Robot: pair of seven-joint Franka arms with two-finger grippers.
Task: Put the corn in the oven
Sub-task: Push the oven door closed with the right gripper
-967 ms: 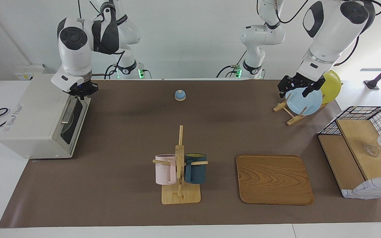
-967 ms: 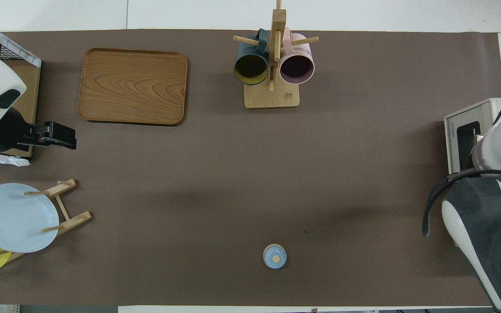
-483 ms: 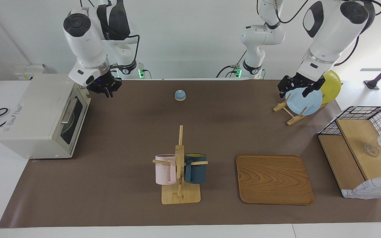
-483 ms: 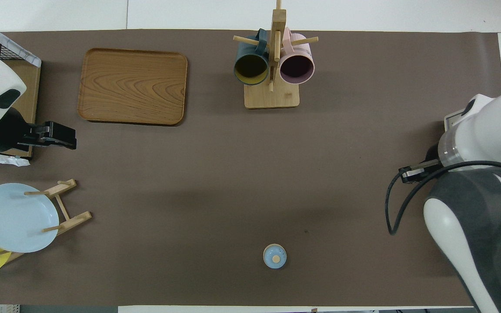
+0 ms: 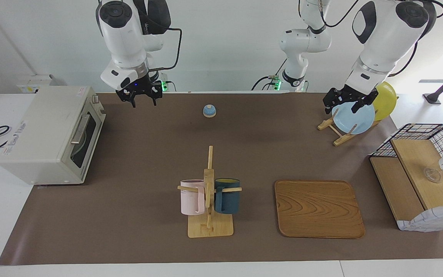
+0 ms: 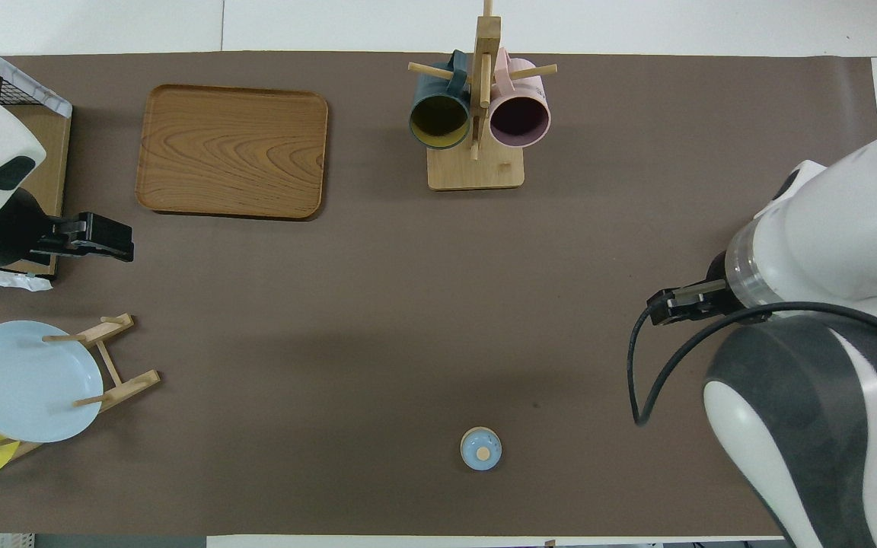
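Observation:
The off-white oven stands at the right arm's end of the table, its dark glass door shut and its bar handle free. The corn is out of view. My right gripper hangs open and empty in the air over the brown mat, beside the oven's corner nearest the robots. In the overhead view the right arm covers the oven. My left gripper waits open and empty above the plate rack, and it also shows in the overhead view.
A small blue knobbed lid lies near the robots. A mug rack holds a pink and a dark blue mug. A wooden tray, a plate rack with blue and yellow plates, and a wire-and-wood basket stand toward the left arm's end.
My right gripper has lifted off the oven door's top edge, swung away toward the table's middle and opened its fingers. The oven door stays shut. The left arm has not moved.

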